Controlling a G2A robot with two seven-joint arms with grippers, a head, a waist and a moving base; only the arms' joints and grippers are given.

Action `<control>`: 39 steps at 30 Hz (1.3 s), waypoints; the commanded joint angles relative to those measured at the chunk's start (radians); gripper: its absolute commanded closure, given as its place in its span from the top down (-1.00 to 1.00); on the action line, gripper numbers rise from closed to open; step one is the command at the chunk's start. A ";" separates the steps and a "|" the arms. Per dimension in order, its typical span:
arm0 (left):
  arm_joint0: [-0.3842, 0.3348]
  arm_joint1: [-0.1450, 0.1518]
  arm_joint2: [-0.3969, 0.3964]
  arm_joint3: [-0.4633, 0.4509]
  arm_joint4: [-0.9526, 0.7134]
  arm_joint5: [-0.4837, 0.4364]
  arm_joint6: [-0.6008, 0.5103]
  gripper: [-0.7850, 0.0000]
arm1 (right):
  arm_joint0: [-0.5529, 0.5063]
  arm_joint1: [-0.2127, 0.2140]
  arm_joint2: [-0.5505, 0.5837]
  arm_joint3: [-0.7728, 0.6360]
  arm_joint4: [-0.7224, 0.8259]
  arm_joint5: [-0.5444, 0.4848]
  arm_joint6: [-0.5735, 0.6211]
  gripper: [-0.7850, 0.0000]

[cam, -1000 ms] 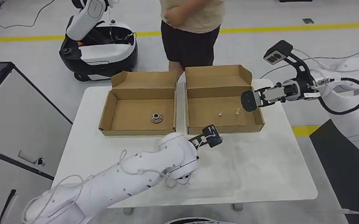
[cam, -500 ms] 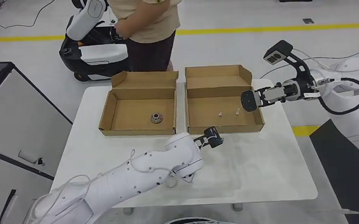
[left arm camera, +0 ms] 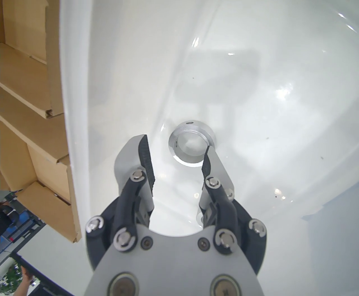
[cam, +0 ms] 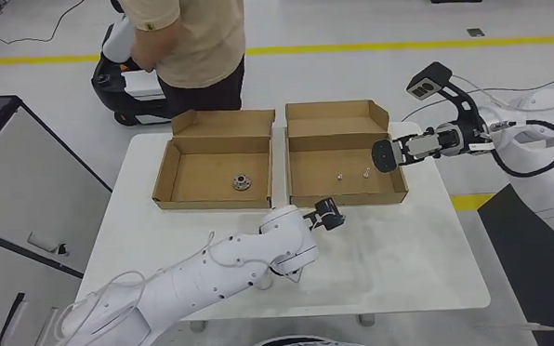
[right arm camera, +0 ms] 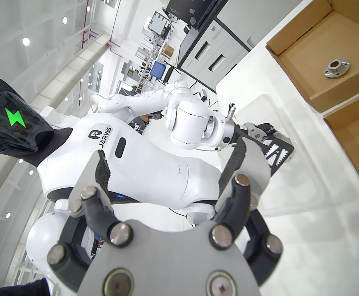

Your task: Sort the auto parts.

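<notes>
Sorting so far: a flanged hub (cam: 242, 182) lies in the left box (cam: 164, 173), and two small fasteners (cam: 366, 173) lie in the right box (cam: 314, 176).
Left to sort: a metal collar (left arm camera: 193, 131) sits on the desk (left arm camera: 280, 112).
Left gripper (left arm camera: 175, 145): fingers apart, poised at the collar.
Right gripper (right arm camera: 171, 150): spread wide and empty, beside the right box.

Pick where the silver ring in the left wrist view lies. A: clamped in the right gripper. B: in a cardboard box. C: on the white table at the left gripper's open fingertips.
C: the silver ring sits on the white table just ahead of the left gripper, fingers apart.
</notes>
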 commanded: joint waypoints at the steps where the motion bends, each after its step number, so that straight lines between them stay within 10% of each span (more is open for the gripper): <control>1: 0.005 -0.002 0.000 -0.001 0.000 -0.010 -0.005 0.00 | 0.000 0.000 0.000 0.000 0.000 0.000 0.000 1.00; 15: 0.036 0.007 -0.021 -0.015 -0.091 -0.132 -0.010 0.13 | 0.000 0.000 0.000 0.000 0.000 0.000 0.000 1.00; 39: 0.019 0.014 -0.034 0.005 -0.163 -0.148 -0.007 -0.33 | 0.000 0.000 0.000 0.000 0.000 0.000 0.000 1.00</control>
